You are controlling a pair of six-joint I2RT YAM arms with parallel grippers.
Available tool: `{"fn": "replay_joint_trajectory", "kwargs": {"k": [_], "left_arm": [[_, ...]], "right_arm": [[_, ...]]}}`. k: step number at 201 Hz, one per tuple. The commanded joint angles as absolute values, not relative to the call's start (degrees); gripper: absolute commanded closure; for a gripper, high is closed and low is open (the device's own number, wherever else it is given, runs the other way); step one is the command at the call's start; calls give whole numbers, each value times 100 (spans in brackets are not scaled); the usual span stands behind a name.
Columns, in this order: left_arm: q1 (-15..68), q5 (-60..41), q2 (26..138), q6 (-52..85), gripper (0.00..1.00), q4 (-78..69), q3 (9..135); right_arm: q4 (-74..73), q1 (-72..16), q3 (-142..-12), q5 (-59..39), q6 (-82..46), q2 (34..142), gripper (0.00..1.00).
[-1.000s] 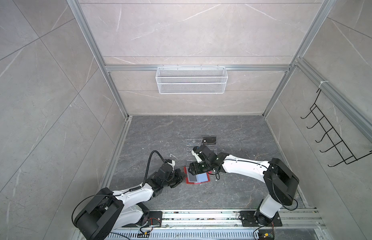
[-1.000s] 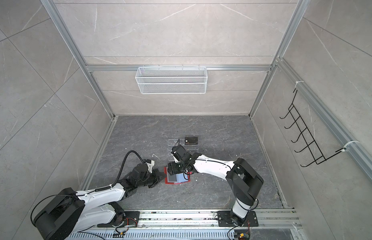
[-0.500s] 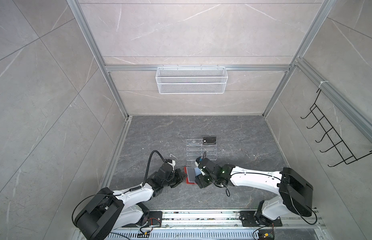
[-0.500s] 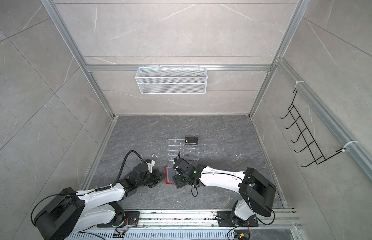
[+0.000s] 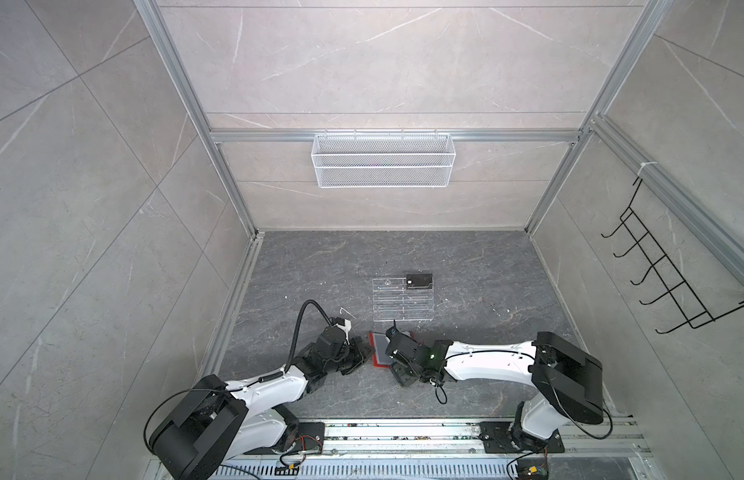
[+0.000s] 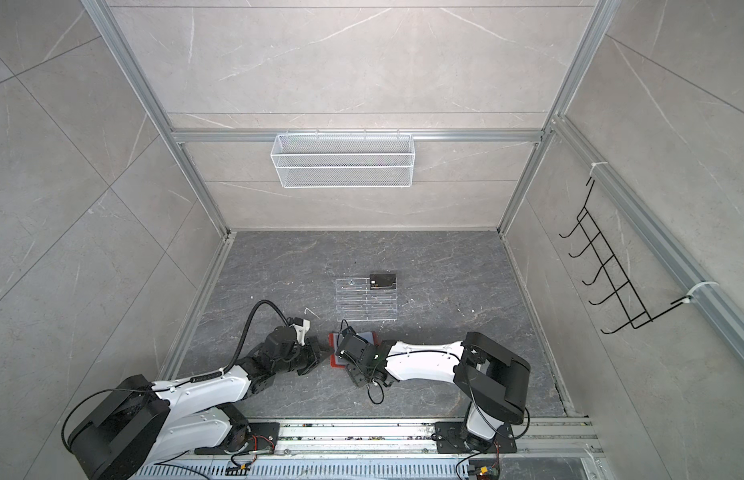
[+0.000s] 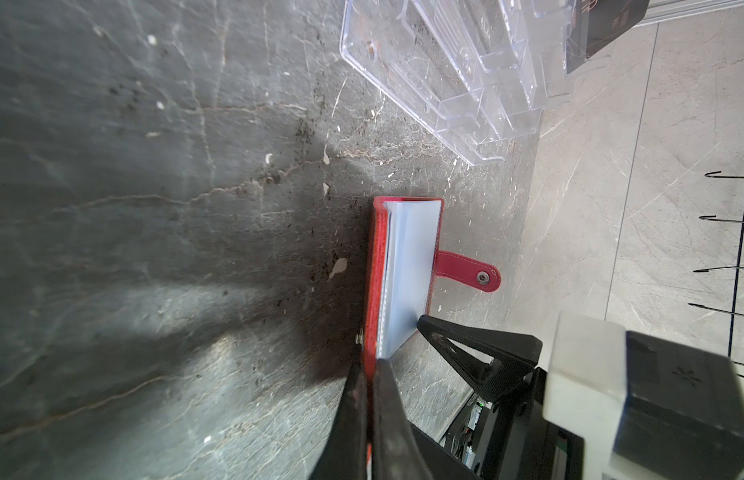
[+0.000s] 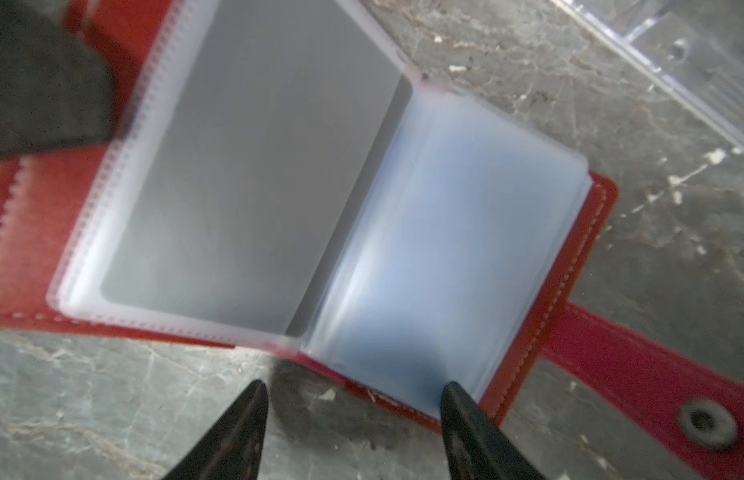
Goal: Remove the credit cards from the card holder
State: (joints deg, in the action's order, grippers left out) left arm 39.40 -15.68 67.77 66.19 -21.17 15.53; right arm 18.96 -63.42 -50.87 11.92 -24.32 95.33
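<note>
No writing can be read with certainty. The black card (image 6: 382,280) stands in the far right corner of the clear rack (image 6: 366,303) and has pale marks on its face (too small to make out).

The card holder (image 5: 377,352) lies open on the table (image 5: 486,291), just in front of the rack and between the two hands. The left hand (image 7: 370,362) is closed tight on the edge of the red cover and pins it.

The right hand (image 8: 353,386) is at the near edge of the holder. Its jaws stand well apart and have nothing between them. One fingertip (image 8: 459,411) is over the edge of the bluish sleeves (image 8: 445,249); the other is over bare table just beside the holder. Whether the first one touches the plastic, I cannot tell.

A grey card (image 8: 253,187) sits inside the clear sleeve on the page next to the left hand. The strap (image 7: 465,272) with its snap lies flat on the table on the opposite side.
</note>
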Motion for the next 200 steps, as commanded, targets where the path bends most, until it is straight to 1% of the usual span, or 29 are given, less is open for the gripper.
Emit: {"fn": "replay_joint_trajectory", "kwargs": {"k": [1, 35, 77, 147, 200], "left_arm": [[3970, -1727, 6747, 6460, 100, -2333, 1739], [3973, -1740, 6724, 6471, 100, -2359, 1706], [3973, -1756, 6707, 6473, 100, -2355, 1692], [3975, -1739, 6671, 6435, 100, -2311, 1668], [3981, -1692, 6607, 6384, 100, -2136, 1652]], "right_arm": [[1764, -6352, -5332, 1364, -2325, 9675, 32], [1740, -6353, -5436, 1344, -2329, 9740, 32], [1808, -6354, -5542, 1557, -2372, 9808, 33], [1870, -6354, -5501, 1896, -2562, 9599, 36], [1892, -6337, -5271, 2166, -2891, 9336, 37]]}}
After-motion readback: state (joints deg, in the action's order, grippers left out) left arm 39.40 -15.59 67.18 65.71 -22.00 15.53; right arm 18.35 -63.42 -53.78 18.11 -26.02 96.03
